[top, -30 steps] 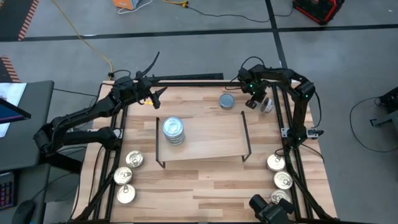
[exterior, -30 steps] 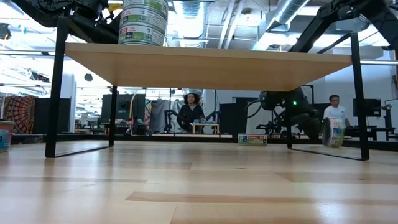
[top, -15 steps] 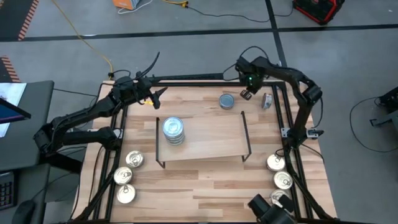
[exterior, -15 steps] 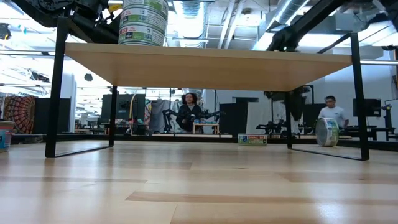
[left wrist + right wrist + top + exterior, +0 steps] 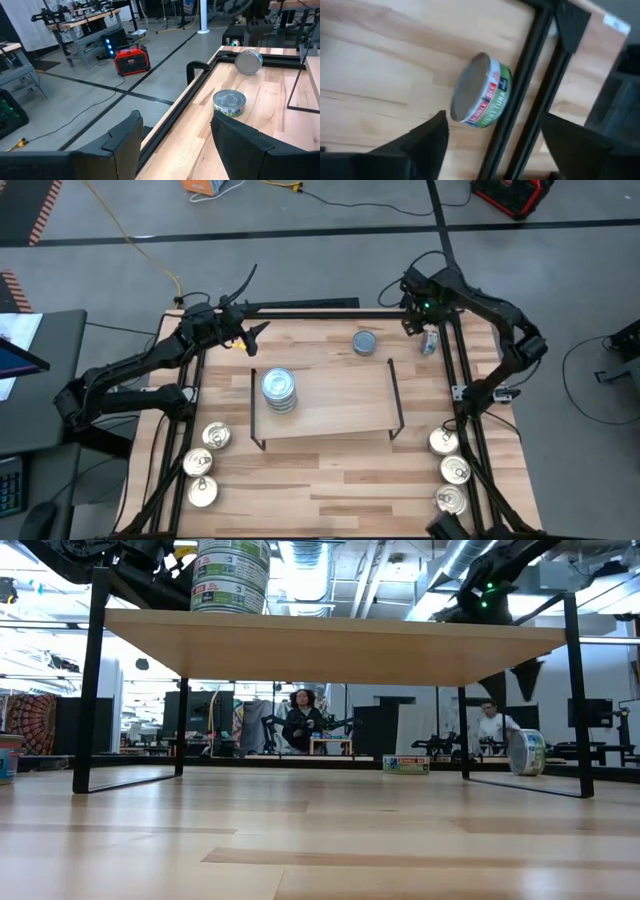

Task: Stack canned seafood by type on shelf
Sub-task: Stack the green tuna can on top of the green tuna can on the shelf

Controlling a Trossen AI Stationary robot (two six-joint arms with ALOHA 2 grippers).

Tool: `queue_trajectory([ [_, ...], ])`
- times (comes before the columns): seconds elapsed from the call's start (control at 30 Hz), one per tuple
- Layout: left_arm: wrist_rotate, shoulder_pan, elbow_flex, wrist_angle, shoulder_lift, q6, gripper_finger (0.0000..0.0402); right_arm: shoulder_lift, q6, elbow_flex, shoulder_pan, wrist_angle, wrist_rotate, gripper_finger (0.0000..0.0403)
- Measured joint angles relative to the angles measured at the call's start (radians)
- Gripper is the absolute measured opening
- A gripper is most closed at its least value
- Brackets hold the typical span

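Several blue-grey-lidded tins stand stacked (image 5: 278, 388) on the left part of the shelf (image 5: 340, 412). One blue-grey tin (image 5: 366, 342) lies flat on the table behind the shelf. Another tin (image 5: 482, 90) stands on its edge in the far right corner, its rim on the table and one flat face against the black rail. My right gripper (image 5: 495, 145) hangs open above it, clear of it. My left gripper (image 5: 175, 135) waits open and level at the far left corner (image 5: 255, 330), with nothing between its fingers.
Three silver-lidded tins (image 5: 202, 463) lie at the near left and three more (image 5: 450, 470) at the near right. The black frame rail (image 5: 460, 390) runs along the table's right edge. The shelf's right half is bare wood. People sit in the room beyond (image 5: 303, 720).
My right gripper has risen from table height beside the tin on its edge, rolled about its pointing line, and gone a little toward the far right corner. The tin stays on its edge by the rail.
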Motion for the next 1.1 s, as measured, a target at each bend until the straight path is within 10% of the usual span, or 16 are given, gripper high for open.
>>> queue_trajectory([
  [0.77, -0.002, 0.000, 0.000, -0.073, -0.068, -0.001, 0.0223, -0.037, 0.004, -0.321, -0.030, 0.284, -0.143, 0.0319],
  [1.1, -0.002, 0.000, 0.000, -0.133, -0.113, -0.036, 0.0223, -0.037, -0.027, -0.326, -0.004, 0.299, -0.145, 0.0241],
])
